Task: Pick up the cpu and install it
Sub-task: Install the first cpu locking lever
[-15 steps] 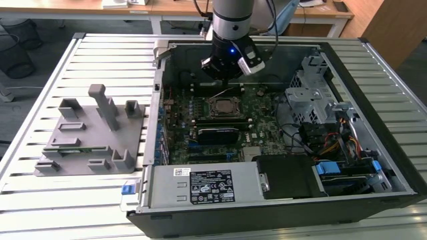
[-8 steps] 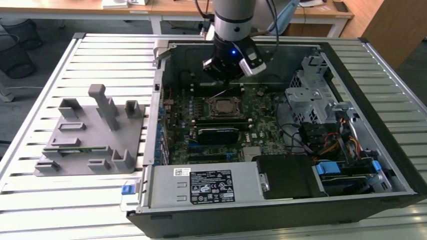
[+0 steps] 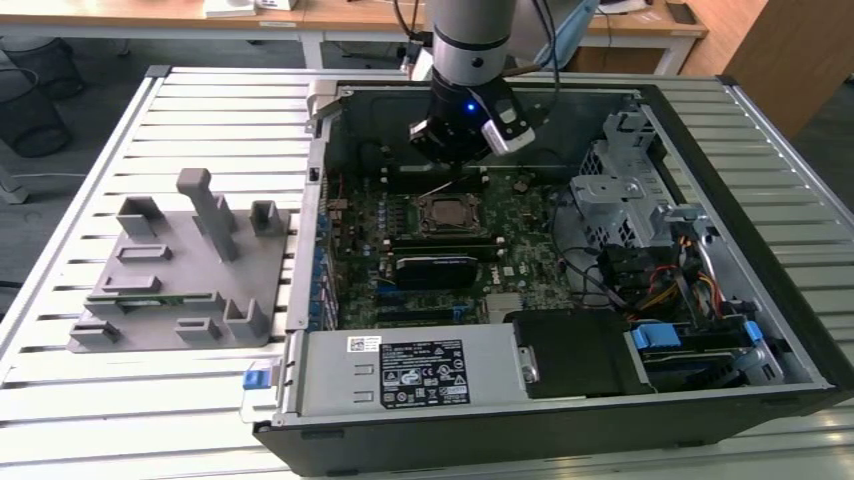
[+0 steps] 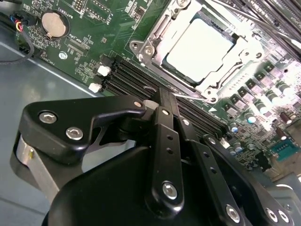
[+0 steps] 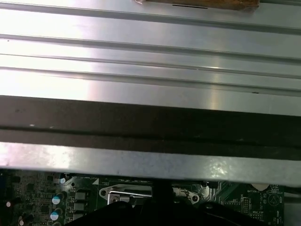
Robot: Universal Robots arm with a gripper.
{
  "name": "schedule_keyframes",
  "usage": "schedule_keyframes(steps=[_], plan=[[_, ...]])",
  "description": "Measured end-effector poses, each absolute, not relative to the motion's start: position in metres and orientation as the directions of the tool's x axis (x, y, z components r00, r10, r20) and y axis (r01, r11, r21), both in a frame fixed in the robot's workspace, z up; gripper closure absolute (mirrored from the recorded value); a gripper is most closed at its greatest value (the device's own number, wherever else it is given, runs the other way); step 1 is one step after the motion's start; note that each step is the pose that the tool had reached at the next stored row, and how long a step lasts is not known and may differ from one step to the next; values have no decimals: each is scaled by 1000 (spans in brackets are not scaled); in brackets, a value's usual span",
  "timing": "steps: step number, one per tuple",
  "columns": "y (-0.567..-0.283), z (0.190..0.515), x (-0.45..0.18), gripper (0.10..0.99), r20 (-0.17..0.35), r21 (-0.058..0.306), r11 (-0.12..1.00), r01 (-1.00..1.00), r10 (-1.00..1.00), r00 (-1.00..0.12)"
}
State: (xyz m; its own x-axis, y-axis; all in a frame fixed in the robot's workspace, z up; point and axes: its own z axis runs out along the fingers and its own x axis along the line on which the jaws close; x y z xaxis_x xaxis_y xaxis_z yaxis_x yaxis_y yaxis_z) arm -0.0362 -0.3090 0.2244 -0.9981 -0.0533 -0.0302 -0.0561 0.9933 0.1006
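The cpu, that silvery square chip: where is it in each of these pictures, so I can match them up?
Exterior view: the cpu sits in its socket frame on the green board, mid-case, just below the claw.
Second wrist view: cpu seated in the socket frame, beyond the claw's dark linkages.
First wrist view: I cannot make out the chip; a metal corner of the socket frame peeks out.
Shared landmark: the socket frame.
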Motion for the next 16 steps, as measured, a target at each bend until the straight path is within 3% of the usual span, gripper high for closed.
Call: schedule_keyframes(steps=[16], plan=[[-309,209,-28,980,-30,99,994,-56,-53,-998]])
